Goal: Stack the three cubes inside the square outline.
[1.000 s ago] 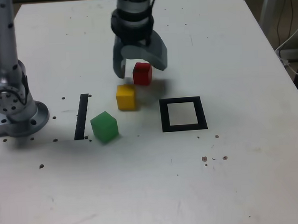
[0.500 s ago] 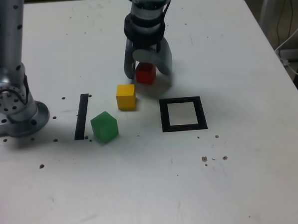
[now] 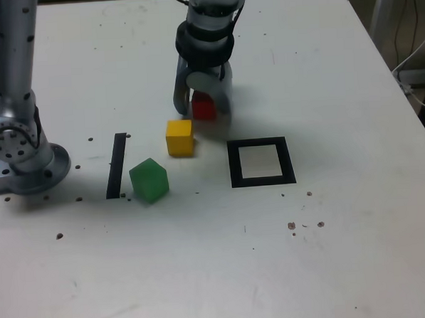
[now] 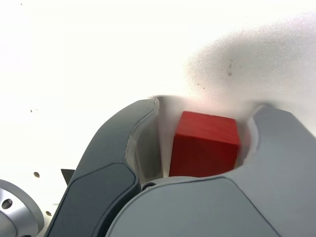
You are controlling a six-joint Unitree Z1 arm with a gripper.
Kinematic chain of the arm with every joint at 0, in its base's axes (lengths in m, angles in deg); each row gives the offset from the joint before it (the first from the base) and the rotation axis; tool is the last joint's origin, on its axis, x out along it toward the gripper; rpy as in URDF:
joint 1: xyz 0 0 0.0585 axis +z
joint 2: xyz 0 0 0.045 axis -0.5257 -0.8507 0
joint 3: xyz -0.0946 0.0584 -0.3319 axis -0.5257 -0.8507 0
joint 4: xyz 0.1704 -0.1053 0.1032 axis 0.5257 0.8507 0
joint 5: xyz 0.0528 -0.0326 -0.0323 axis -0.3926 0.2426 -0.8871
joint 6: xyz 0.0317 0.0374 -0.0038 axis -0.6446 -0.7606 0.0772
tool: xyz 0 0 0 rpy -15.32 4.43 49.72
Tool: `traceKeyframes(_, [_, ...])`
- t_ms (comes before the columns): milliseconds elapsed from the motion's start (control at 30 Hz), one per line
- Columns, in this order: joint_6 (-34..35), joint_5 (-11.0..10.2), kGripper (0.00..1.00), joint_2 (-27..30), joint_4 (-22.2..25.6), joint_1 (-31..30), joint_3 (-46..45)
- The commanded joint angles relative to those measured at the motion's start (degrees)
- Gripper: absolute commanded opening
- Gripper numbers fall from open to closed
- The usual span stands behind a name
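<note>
Gripper (image 3: 202, 102) on table (image 3: 346, 252), jaws astride red cube (image 4: 205, 143), one touching, gap beside other, yellow cube (image 3: 179, 137) just clear.

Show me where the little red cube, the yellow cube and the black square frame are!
small red cube (image 4: 205, 143): wrist view, its front face between the jaws.
small yellow cube (image 3: 179, 138): exterior view, middle of its front face.
thick black square frame (image 3: 235, 165): exterior view, its left bar.

Exterior camera overlooks the table (image 3: 360, 251) from high front; wrist camera peers close between jaws.
</note>
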Motion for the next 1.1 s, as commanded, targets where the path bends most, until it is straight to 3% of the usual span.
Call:
traceKeyframes(0, [-0.1, 0.1, 0.31, -0.2, 0.1, 0.1, 0.2])
traceKeyframes(333, [0.0, 0.7, 0.31, -0.1, 0.4, -0.7, 1.4])
traceKeyframes(533, [0.9, 1.8, 0.31, 0.0, 3.0, -4.1, 4.8])
traceKeyframes(1067, [10.8, 7.6, 0.31, -3.6, 11.4, -15.7, 15.5])
